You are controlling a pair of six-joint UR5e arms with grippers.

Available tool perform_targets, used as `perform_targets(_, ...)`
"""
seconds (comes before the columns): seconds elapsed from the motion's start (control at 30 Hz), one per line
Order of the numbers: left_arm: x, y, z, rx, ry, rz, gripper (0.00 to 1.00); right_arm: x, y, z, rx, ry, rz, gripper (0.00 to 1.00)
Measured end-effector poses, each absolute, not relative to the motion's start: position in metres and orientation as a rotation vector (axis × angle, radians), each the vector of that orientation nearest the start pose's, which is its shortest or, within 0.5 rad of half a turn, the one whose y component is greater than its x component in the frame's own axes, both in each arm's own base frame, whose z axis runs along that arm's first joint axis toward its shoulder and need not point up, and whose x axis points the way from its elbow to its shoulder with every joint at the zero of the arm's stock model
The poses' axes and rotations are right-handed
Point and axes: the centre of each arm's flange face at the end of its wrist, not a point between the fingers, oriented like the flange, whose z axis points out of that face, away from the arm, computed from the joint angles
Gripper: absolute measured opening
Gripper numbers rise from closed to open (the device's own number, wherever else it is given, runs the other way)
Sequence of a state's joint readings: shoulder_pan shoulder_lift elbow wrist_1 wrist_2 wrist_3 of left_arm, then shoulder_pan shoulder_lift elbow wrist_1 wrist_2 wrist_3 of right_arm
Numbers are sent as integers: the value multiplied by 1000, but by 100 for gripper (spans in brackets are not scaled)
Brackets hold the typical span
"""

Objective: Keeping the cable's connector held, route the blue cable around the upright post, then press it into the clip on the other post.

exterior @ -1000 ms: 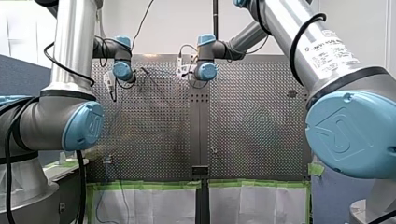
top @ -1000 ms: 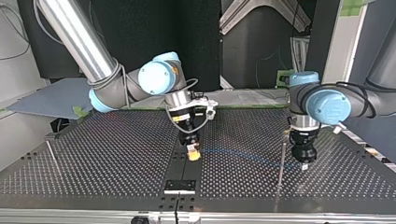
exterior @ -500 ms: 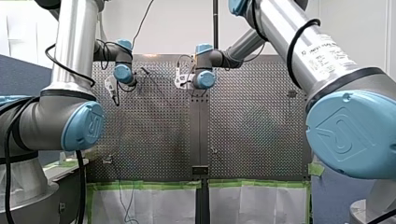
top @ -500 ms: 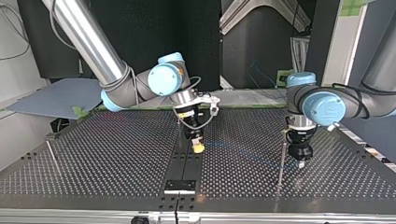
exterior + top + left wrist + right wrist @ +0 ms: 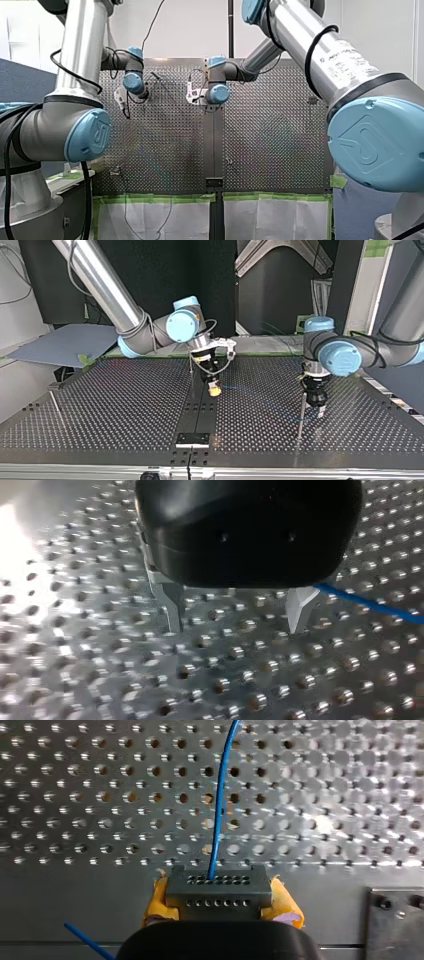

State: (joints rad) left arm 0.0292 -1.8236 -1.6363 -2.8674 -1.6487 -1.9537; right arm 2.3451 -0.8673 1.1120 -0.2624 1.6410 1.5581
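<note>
Got the connector [image 5: 218, 887] pinched firmly between the yellow pads [image 5: 156, 902] of my right gripper [image 5: 220, 904], low over the table's [image 5: 125, 410] centre strip, nearer the edge away from the arms than the arm-side one. Seeing the blue cable [image 5: 219, 805] exit the connector straight ahead, then cross the table toward the upright post [image 5: 301, 412], planted near the edge away from the arms, at the top view's right.

Got my left gripper [image 5: 235, 627] spread wide, nothing between the metal fingers [image 5: 172, 605]. Seeing the cable pass just outside one finger; cannot tell if touching. Hovering tip-down just beside the post, on the side nearer the table's side edge.

Reading this as early routing: no wrap visible, clip not reached. Taking the thin post [image 5: 54, 402] by the corner at the top view's left as the clip post, well apart.

Next: catch the cable with the left, sweep round the post, avoid tugging the connector. Then carry across and press into the clip.
</note>
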Motion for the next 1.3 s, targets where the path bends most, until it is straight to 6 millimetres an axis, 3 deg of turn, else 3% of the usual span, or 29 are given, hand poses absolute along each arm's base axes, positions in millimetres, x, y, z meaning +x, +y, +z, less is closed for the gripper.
perform_targets(0.37,583,-110,343,-387,1561,-272,100,614,-453,261,1736,-798,1661,0)
perform_targets(0.73,583,-108,343,-394,1557,-278,100,606,-449,191,1830,-834,1554,0)
perform_targets(1.07,584,-109,343,-390,1556,-285,100,603,-450,156,1860,-854,1509,0)
perform_targets(1.3,584,-109,343,-391,1556,-290,100,601,-451,119,1887,-877,1464,0)
